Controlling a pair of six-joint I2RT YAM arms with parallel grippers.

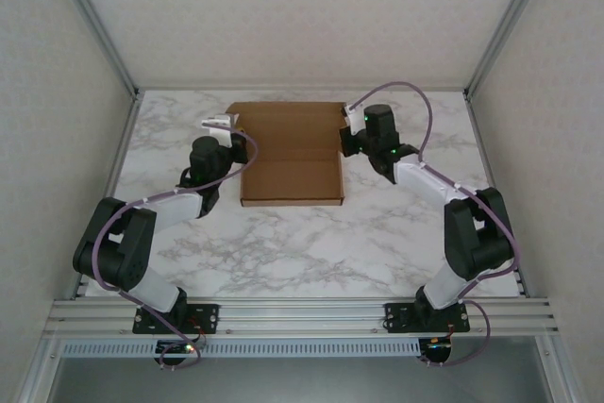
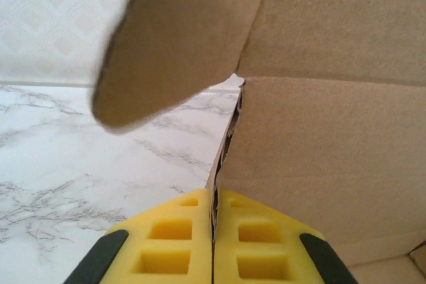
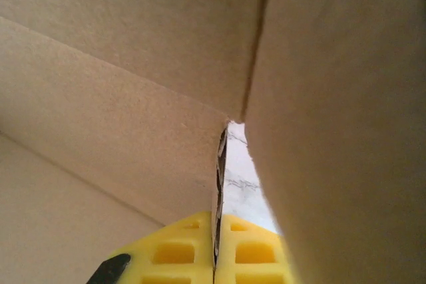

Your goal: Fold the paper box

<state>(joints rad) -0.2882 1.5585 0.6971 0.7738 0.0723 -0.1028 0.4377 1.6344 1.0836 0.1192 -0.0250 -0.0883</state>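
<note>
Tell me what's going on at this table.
Two robot arms are folding a brown cardboard mailer box on the marble table. The left gripper is shut on a cardboard edge at the box's left side, and the right gripper is shut on one at its right. The box lies open, not yet closed.

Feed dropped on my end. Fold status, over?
Left gripper shut on paper box, left side. Right gripper shut on its right side. Box open on table. Nothing blocking.

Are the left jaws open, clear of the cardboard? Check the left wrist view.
No, the left jaws are clamped shut on a thin wall edge of the paper box.
</note>
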